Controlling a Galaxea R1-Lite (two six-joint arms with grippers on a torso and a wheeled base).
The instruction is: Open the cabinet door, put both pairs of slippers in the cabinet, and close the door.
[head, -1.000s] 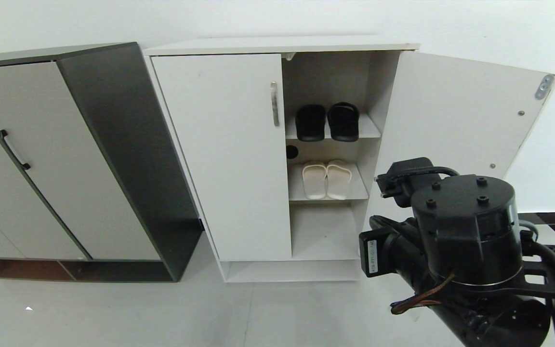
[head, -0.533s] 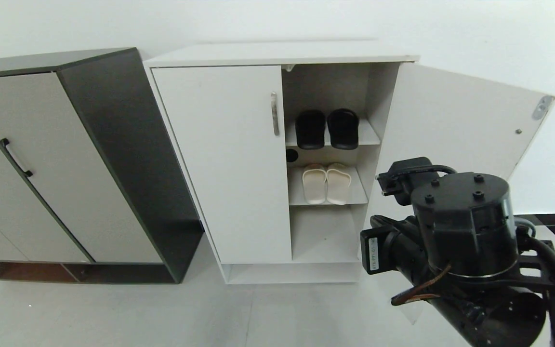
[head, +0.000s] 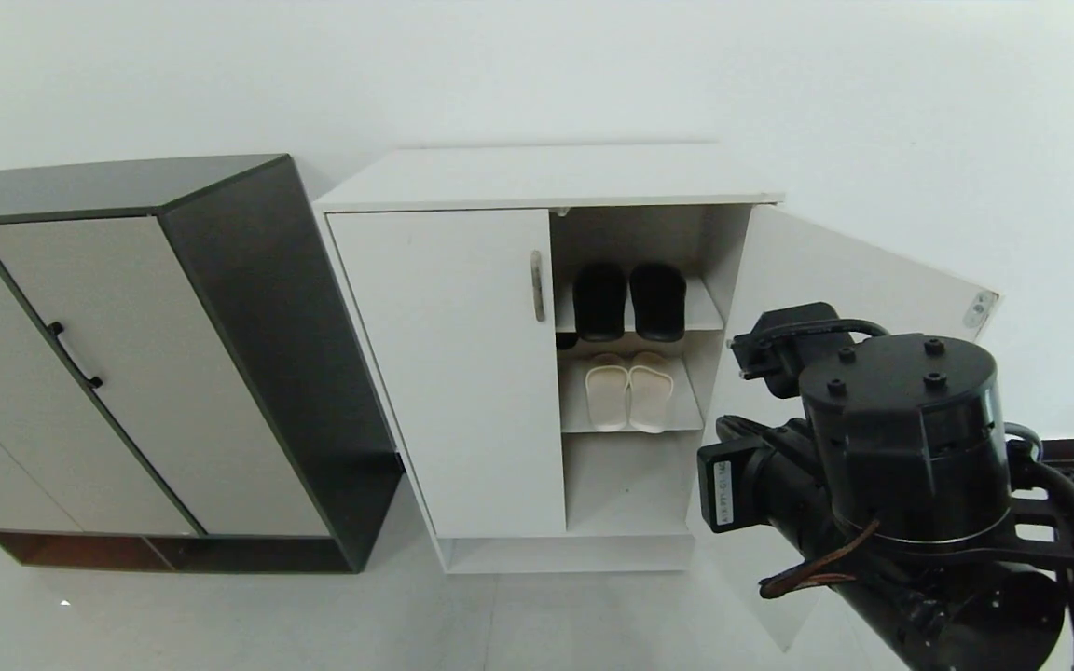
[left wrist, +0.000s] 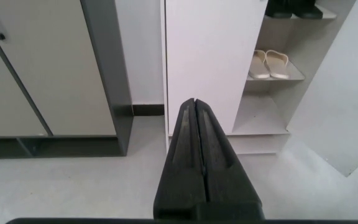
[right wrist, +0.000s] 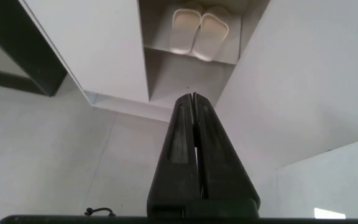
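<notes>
White wall behind; black pair, white pair shelved, door wide. Stiff, light panel, should swing easily: push near its free edge. Left gripper, right gripper pinched together, empty.

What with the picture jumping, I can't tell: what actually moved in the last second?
Only the robot itself shifted; the whole scene sits lower and smaller. The right door stays open; black slippers and white slippers stay on their shelves.
</notes>
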